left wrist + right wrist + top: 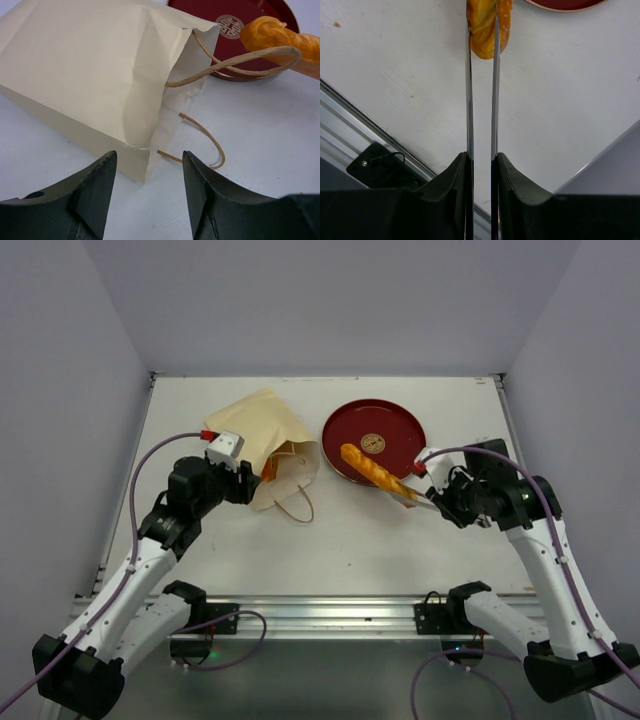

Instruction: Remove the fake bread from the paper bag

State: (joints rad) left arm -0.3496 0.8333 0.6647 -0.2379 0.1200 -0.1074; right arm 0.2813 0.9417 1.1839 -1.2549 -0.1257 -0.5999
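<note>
Setting roll [375, 472], apparently, across plate [350, 430] rim with tongs in right gripper [412, 494] clamped on its near end, left gripper [149, 165] spread beside lying bag [265, 430], next calling for lowering, letting go.

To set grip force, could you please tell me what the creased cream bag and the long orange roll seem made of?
The creased cream bag looks like matte paper: sharp folds, thin edges. The long orange roll, pinched in thin silvery tongs, looks slightly glossy with moulded ridges: probably plastic or foam.
</note>
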